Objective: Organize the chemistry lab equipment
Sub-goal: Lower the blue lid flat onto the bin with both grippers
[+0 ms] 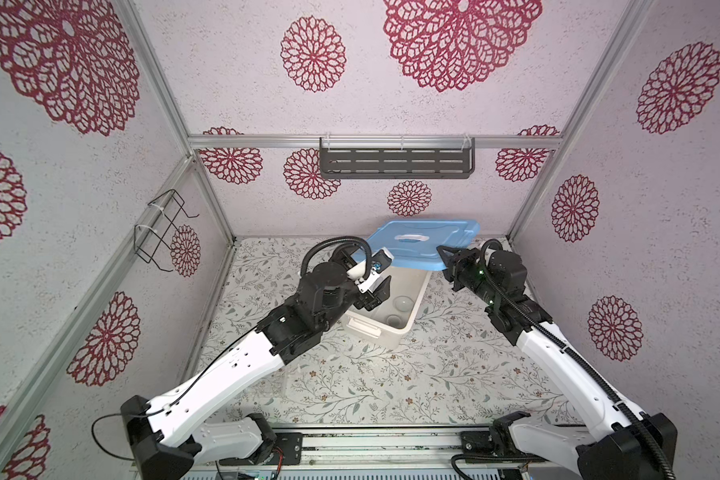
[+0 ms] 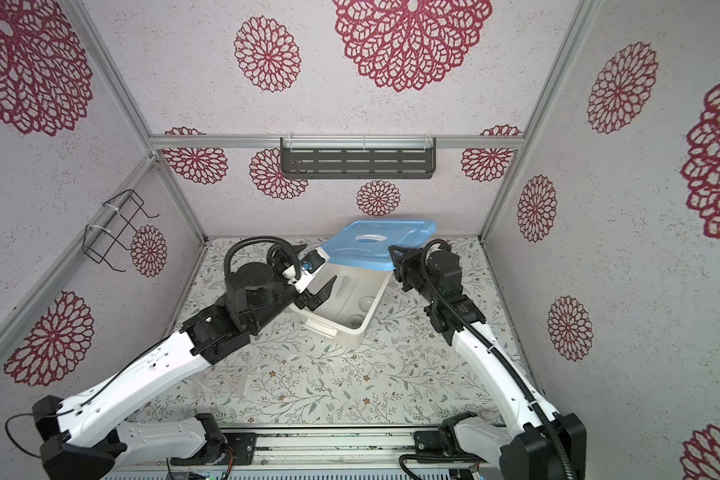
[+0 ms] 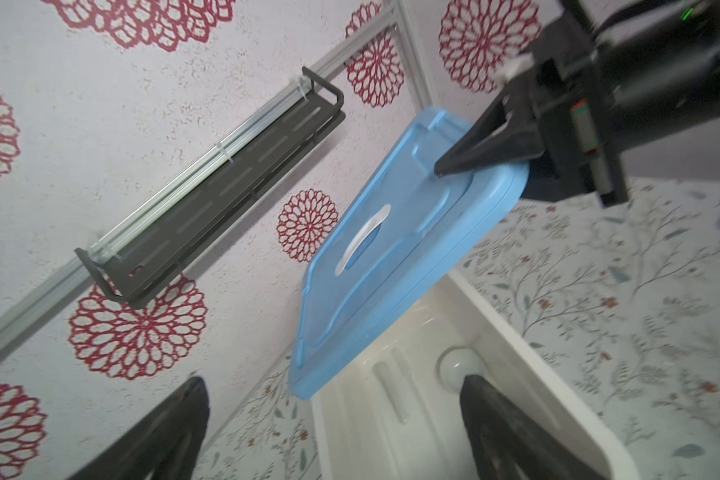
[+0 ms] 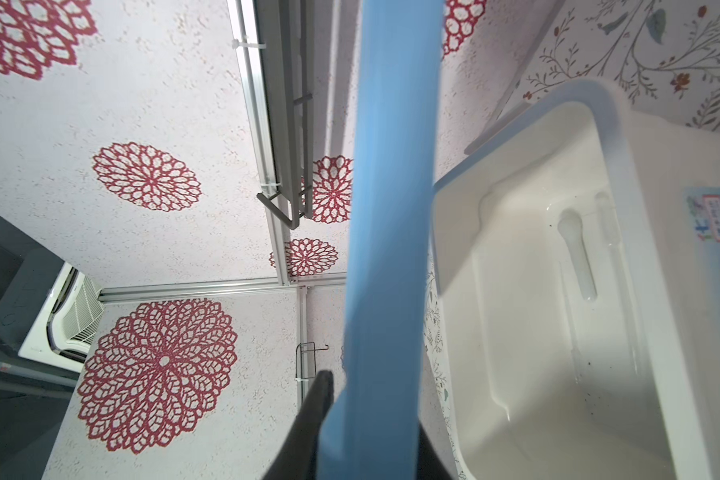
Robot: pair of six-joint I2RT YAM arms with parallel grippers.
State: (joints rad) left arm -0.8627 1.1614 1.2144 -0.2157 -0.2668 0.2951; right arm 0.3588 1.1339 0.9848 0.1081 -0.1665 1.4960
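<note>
The white tub (image 1: 391,338) sits mid-table. Two small white bowls (image 1: 402,302) (image 1: 393,320) rest at its right side. The white pestle-like stick (image 4: 576,257) lies on its floor, with a thin clear tube (image 4: 607,224) beside it. My left gripper (image 1: 375,297) hangs open over the tub's left part, nothing between its fingers (image 3: 499,424). My right gripper (image 1: 445,259) is shut on the edge of the flat blue lid (image 1: 416,245), held tilted above the tub's far end. The clear plastic rack (image 2: 225,380) stands on the table by the left arm.
A dark slotted shelf (image 1: 395,162) hangs on the back wall. A black wire holder (image 1: 163,228) is fixed to the left wall. Walls close in on three sides of the flower-patterned table (image 1: 433,374).
</note>
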